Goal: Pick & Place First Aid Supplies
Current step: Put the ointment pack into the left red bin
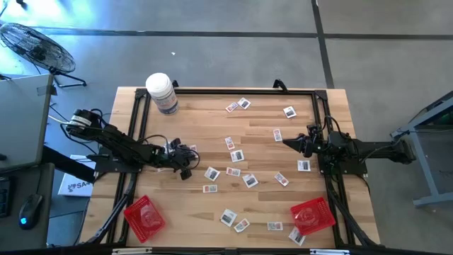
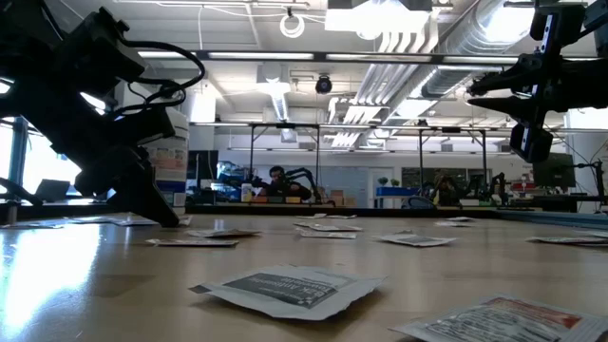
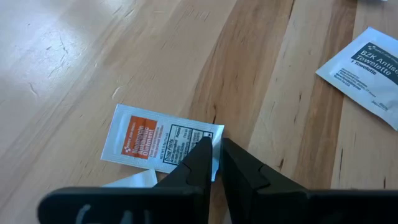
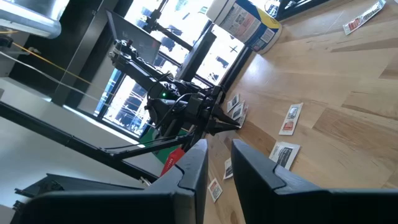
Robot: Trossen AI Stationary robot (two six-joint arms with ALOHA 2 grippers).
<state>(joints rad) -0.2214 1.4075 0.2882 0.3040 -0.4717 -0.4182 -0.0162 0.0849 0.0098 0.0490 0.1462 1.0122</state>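
Observation:
Several small white first aid packets [image 1: 237, 154] lie flat and scattered on the wooden table. My left gripper [image 3: 215, 144] slants down at the table's left middle [image 1: 190, 159], shut on a white packet with an orange panel [image 3: 155, 138]. Another white packet [image 3: 134, 180] shows partly beside it. My right gripper [image 1: 287, 141] hangs level above the table's right side, open [image 4: 217, 146], with nothing between its fingers. My left gripper pinches the orange-panel packet's short edge at one corner [image 3: 216, 134] between its two fingertips. The fingers slant down from the table's left side. The packet lies flat on the table, and only its edge reaches between the tips.
A red tray [image 1: 145, 216] sits at the near left and another [image 1: 313, 214] at the near right. A large white bottle [image 1: 161, 92] stands at the far left. A BZK towelette packet [image 3: 370, 68] lies just beyond my left gripper. A black frame [image 1: 226, 91] borders the table.

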